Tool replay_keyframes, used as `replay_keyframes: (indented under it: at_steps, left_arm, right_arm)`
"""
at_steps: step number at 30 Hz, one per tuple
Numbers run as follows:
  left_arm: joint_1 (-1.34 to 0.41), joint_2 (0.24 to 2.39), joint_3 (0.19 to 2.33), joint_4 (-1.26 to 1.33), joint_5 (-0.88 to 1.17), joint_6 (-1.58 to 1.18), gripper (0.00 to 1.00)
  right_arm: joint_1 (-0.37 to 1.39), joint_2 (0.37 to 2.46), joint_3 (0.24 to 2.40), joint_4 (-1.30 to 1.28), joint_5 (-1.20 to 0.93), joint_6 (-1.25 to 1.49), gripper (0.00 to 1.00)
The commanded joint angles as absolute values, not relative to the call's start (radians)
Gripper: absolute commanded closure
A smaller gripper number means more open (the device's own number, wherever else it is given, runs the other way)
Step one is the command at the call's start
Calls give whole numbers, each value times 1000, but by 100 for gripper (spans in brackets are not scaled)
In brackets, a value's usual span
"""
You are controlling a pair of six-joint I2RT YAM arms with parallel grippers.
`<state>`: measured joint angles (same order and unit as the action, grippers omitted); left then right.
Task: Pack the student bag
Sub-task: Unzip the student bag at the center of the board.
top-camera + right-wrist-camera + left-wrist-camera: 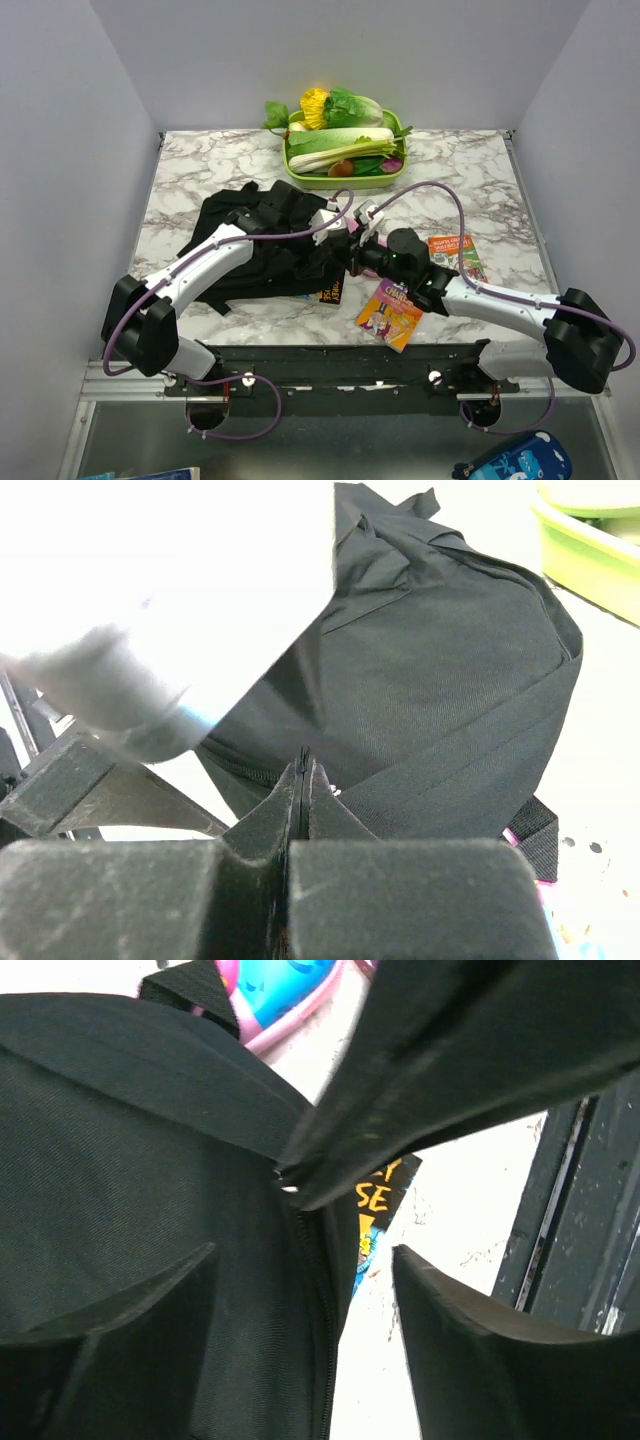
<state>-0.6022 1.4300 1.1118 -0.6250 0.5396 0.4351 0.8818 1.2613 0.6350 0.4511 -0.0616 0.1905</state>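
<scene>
Left wrist: "SE" book [375, 1200] under bag [130, 1160]

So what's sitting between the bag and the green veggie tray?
Nothing; just bare marble table between the student bag and green tray, per the top view.

The student bag [270, 215] lies before the tray [345, 182], left of a booklet [392, 312].

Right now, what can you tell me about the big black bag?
The student bag is a soft black fabric backpack, lying crumpled on the marble table, left of middle. It shows a zip, seams and a strap. A yellow-lettered book pokes out at its near edge. The right gripper's shut tips touch its zip; the left gripper hangs open over it.
</scene>
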Motion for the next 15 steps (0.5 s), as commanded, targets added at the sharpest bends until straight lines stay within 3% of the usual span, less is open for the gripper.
replay_keyframes:
  at_steps: [1,4,5,8,15]
  left_arm:
    - [-617,1411,1100,-705,591,512,32]
    - [-620,1410,1101,-759,578,531,52]
    - [-624,1410,1103,-776,575,534,72]
    - [-635,1410,1123,-808,557,535,96]
    - [-664,1365,1154,-873,531,572,100]
  right_arm:
    - [870,1293,690,433,-5,192,99]
    - [864,1311,703,428,23,193,99]
    - [861,1319,712,425,26,193,99]
    - [853,1345,732,403,49,199,99]
    - [790,1400,785,327,110,238,99]
